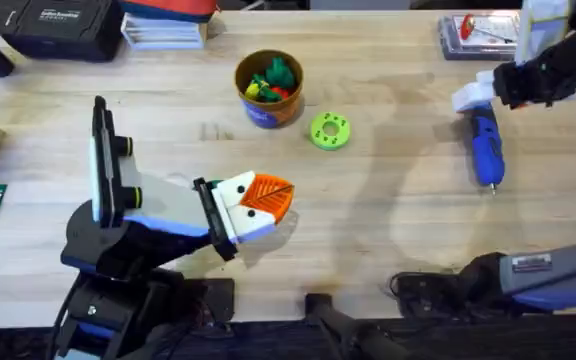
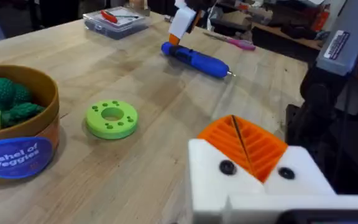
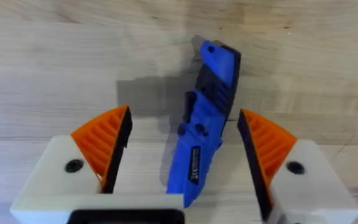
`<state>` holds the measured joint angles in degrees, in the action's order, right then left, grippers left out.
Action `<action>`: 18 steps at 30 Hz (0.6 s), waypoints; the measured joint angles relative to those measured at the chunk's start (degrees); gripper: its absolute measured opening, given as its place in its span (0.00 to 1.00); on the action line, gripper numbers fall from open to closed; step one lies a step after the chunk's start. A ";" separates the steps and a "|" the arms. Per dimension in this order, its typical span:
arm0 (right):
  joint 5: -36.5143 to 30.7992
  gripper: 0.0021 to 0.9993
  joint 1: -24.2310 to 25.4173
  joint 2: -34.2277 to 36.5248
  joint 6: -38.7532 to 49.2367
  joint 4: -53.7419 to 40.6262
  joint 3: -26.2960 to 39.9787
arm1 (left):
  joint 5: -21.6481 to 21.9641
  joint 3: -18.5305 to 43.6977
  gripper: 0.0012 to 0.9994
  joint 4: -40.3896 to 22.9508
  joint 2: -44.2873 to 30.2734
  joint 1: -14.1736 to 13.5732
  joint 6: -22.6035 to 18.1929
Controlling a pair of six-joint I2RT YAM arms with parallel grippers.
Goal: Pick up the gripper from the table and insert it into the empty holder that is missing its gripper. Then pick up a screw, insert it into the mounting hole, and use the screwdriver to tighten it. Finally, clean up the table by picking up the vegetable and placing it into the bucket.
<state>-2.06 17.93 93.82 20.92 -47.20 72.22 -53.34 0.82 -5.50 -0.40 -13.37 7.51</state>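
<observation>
My right pincer [image 3: 182,149] hangs open over the blue cylindrical electric screwdriver [image 1: 486,148], one orange ribbed pad on each side, not touching. It lies flat on the light wooden surface [image 1: 388,215], far right, long axis running near to far, its thin dark bit pointing toward me. My left pincer [image 1: 268,196], orange pads pressed together, rests well apart at left.

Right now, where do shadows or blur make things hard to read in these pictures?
Overhead: the right gripper looks smeared at the frame's edge. Right wrist: a dark shadow falls on the table beside the screwdriver. Left wrist: the near orange fingers look soft.
</observation>
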 joint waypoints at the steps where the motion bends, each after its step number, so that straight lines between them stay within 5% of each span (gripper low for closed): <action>1: 0.04 0.99 0.54 1.39 0.61 -0.35 0.81 | 0.00 0.00 0.01 0.00 0.00 0.00 0.00; 15: 2.22 0.99 6.15 11.92 3.16 1.09 1.89 | 0.00 0.00 0.01 0.00 -0.01 0.00 0.00; 18: 2.36 0.88 6.08 13.60 3.31 1.32 1.89 | -0.01 0.00 0.01 0.00 0.00 0.00 0.01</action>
<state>0.30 24.01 107.42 24.22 -45.88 74.11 -53.35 0.82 -5.50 -0.40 -13.37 7.52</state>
